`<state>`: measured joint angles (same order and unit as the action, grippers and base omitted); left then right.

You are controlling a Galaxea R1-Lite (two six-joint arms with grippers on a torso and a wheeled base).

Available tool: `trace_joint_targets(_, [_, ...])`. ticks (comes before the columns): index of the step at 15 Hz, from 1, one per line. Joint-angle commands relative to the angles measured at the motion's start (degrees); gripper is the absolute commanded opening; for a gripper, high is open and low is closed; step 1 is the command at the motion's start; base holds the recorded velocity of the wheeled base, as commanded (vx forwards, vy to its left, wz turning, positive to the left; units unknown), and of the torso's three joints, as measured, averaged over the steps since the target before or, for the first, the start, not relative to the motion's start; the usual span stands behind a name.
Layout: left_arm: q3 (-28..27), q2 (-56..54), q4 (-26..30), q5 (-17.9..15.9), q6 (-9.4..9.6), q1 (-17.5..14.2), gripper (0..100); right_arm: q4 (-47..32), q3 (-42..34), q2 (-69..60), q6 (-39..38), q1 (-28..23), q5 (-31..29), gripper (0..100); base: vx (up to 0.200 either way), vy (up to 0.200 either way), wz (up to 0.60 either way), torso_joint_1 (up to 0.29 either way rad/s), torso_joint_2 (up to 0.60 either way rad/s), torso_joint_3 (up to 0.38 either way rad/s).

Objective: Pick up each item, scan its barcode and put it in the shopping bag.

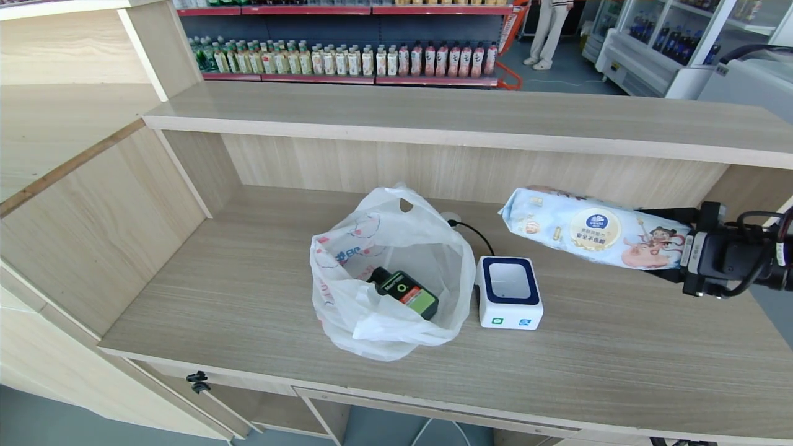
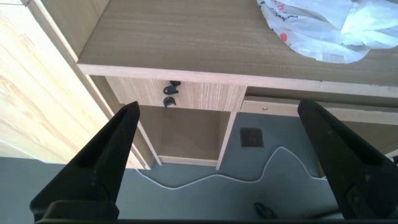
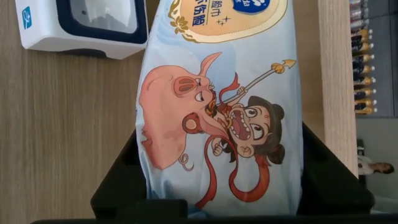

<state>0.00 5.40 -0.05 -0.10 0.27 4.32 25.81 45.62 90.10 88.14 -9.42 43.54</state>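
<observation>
My left gripper (image 2: 217, 115) hangs above and out past the front edge of the light wooden counter (image 1: 248, 297), jaws wide apart and holding nothing. On the counter sits the white plastic shopping bag (image 1: 372, 248), a dark green-labelled bottle (image 1: 404, 292) inside it and the white square scanner (image 1: 509, 292) just beside it. Beyond the scanner, my right gripper (image 1: 675, 246) is clamped on one end of the pale blue cartoon-printed soft pack (image 1: 588, 230).

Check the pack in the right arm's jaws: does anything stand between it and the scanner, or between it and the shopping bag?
Nothing visible lies between the pack and the scanner, just bare counter. The scanner itself stands between the pack and the shopping bag, close beside its open mouth; a bottle lies inside.
</observation>
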Motion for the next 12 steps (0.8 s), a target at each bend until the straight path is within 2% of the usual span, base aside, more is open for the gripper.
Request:
trace_joint_targets(1, [0.0, 0.05, -0.04, 0.01, 0.0, -0.01, 100, 1.17, -0.44, 1.66, 1.16, 0.37, -0.13, 0, 0.0, 0.0, 0.0, 0.0, 0.0, 0.0])
trace_joint_targets(4, [0.0, 0.05, -0.04, 0.01, 0.0, -0.01, 100, 1.35, -1.67, 1.83, 5.64, 2.39, -0.13, 0, 0.0, 0.0, 0.0, 0.0, 0.0, 0.0])
trace_joint_targets(9, [0.0, 0.05, -0.04, 0.01, 0.0, -0.01, 100, 1.97, -2.29, 2.8, 5.99, 5.56, -0.74, 0, 0.0, 0.0, 0.0, 0.0, 0.0, 0.0])
trace_joint_targets(12, [0.0, 0.05, -0.04, 0.01, 0.0, -0.01, 100, 8.73, -2.29, 5.35, 6.26, 6.0, 0.49, 0, 0.0, 0.0, 0.0, 0.0, 0.0, 0.0])
